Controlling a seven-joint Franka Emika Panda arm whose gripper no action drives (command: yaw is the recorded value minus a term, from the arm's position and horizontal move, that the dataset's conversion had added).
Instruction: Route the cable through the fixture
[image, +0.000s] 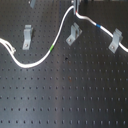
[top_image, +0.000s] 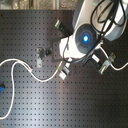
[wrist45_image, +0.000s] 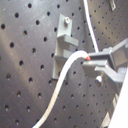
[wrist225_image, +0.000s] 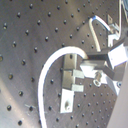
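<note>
first exterior view: a black perforated table (image: 65, 95) is shown. the cable (image: 61, 34) is laid from the first exterior view's left edge, looped low, then run upward past a green band (image: 52, 48) to the gripper (image: 76, 7) at the top edge. from there it is continued toward the first exterior view's right, past a blue band (image: 99, 26). three grey clips are seen: the left clip (image: 27, 36), the fixture (image: 74, 34) just below the gripper, and the right clip (image: 116, 40), through which the cable is passed. the cable is seen beside the fixture, not inside its fork.

second exterior view: the arm (top_image: 90, 30) is seen from above, covering the centre. the cable is traced from the second exterior view's left in a loop to beneath the arm.

first wrist view: the cable (wrist45_image: 62, 82) is gripped between narrowly set fingers (wrist45_image: 102, 56). the fixture (wrist45_image: 63, 47) is located just behind the gripped section.

second wrist view: the cable (wrist225_image: 50, 67) is arched over the fixture (wrist225_image: 71, 82) and held in the jaws.
</note>
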